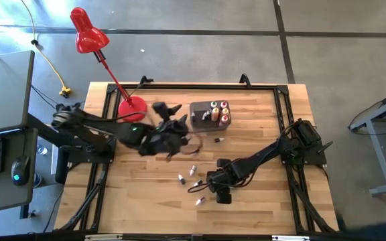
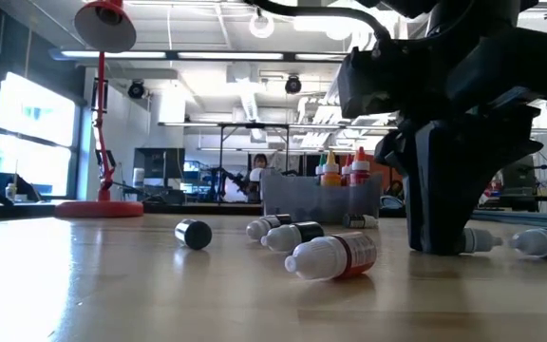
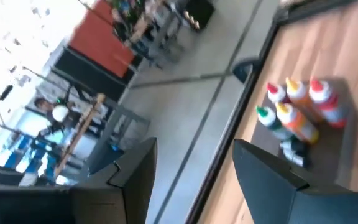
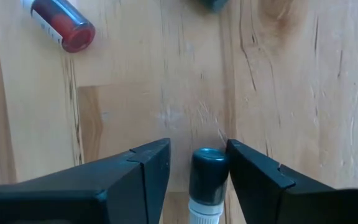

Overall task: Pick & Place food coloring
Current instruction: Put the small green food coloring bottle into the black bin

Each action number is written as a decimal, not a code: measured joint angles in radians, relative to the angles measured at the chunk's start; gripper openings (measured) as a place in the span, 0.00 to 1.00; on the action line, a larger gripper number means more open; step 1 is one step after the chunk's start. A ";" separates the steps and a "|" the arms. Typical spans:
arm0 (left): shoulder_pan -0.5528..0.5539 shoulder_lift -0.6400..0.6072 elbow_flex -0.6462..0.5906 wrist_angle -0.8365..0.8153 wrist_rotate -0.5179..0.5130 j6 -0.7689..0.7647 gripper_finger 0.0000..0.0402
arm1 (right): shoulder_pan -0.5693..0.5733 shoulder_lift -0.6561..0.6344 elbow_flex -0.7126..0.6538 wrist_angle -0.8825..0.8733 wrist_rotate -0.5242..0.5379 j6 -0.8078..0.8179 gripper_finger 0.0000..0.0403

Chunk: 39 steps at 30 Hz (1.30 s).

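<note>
Pale wooden table (image 1: pixel 260 201), grey concrete floor (image 1: pixel 200 53) around. Right tool (image 4: pixel 199 171) apart, straddling dark, white-capped bottle (image 4: pixel 207 180); bottle's cap end cut off. Left tool (image 3: pixel 194 180) apart, empty.

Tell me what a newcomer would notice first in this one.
Probably the red desk lamp at the table's far left corner, then the grey tub beside it holding upright food coloring bottles. More bottles lie scattered on the wood, and the right gripper sits low with a dark, white-capped bottle between its open fingers, while the left gripper hangs near the tub.
</note>
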 joint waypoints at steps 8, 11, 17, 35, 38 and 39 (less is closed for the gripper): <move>-0.186 -0.100 0.001 -0.068 -0.086 -0.104 0.51 | 0.000 0.000 0.001 -0.060 0.000 -0.017 0.38; -0.247 -0.104 0.002 -0.105 -0.082 -0.172 0.51 | 0.000 0.000 0.001 -0.066 0.005 -0.016 0.38; -0.370 -0.103 0.001 -0.230 -0.041 -0.314 0.51 | 0.000 0.000 0.000 -0.075 0.012 -0.013 0.30; -0.492 -0.102 0.000 -0.499 0.012 -0.927 0.51 | -0.163 -0.040 0.177 -0.087 0.214 -0.330 0.15; -0.492 -0.102 0.000 -0.497 0.015 -0.933 0.51 | -0.245 -0.038 0.267 -0.102 0.263 -0.461 0.15; -0.492 -0.102 0.000 -0.497 0.019 -0.936 0.51 | -0.279 -0.038 0.297 -0.086 0.266 -0.499 0.16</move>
